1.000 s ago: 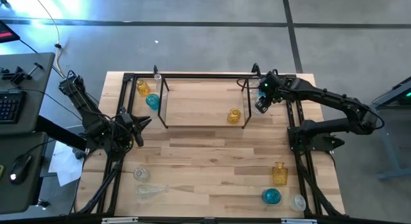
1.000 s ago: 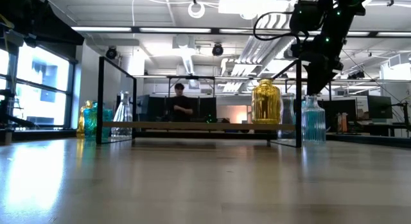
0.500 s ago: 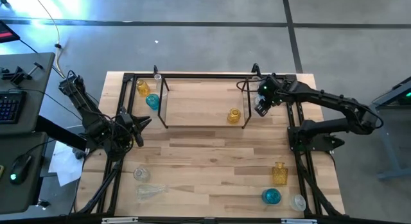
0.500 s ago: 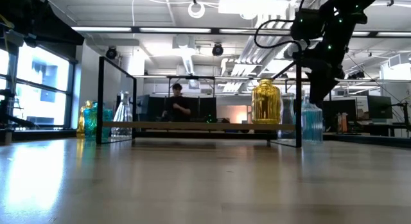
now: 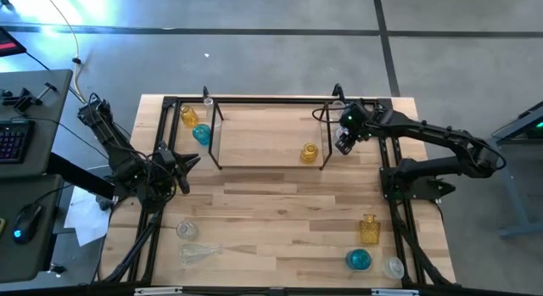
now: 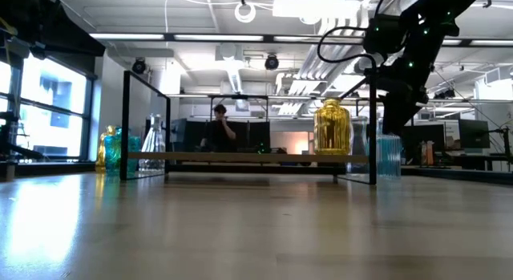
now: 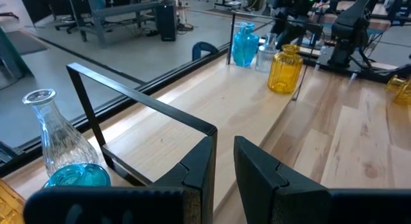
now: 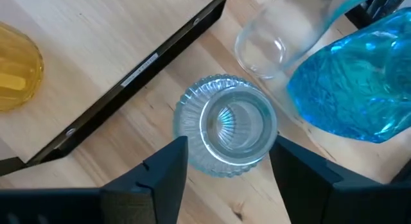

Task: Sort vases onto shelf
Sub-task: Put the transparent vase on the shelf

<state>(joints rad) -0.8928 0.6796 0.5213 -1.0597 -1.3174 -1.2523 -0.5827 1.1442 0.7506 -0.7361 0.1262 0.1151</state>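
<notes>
My right gripper (image 5: 343, 144) hangs open just outside the shelf's (image 5: 271, 164) right end, pointing down. In the right wrist view a pale blue ribbed vase (image 8: 225, 124) stands upright between its fingers (image 8: 164, 169); I cannot tell whether they touch it. The low view shows the gripper (image 6: 393, 123) at that vase's (image 6: 389, 160) top. A clear vase (image 8: 266, 38) and a bright blue vase (image 8: 350, 89) stand close beside it. An amber vase (image 5: 309, 153) stands on the shelf floor. My left gripper (image 5: 182, 160) waits, slightly open, at the table's left.
Left of the shelf stand an amber vase (image 5: 188, 116), a blue vase (image 5: 201, 133) and a clear vase (image 5: 208, 101). Near right: amber (image 5: 368, 230), blue (image 5: 358, 259) and clear (image 5: 393, 266) vases. Near left: a clear vase (image 5: 187, 231) and another lying down (image 5: 197, 253). Bare wood lies mid-table.
My right gripper has come down over the pale blue ribbed vase and shifted slightly toward the table's left and near edge; its fingers now cover the vase's top in the low view. The vase has stayed in place.
</notes>
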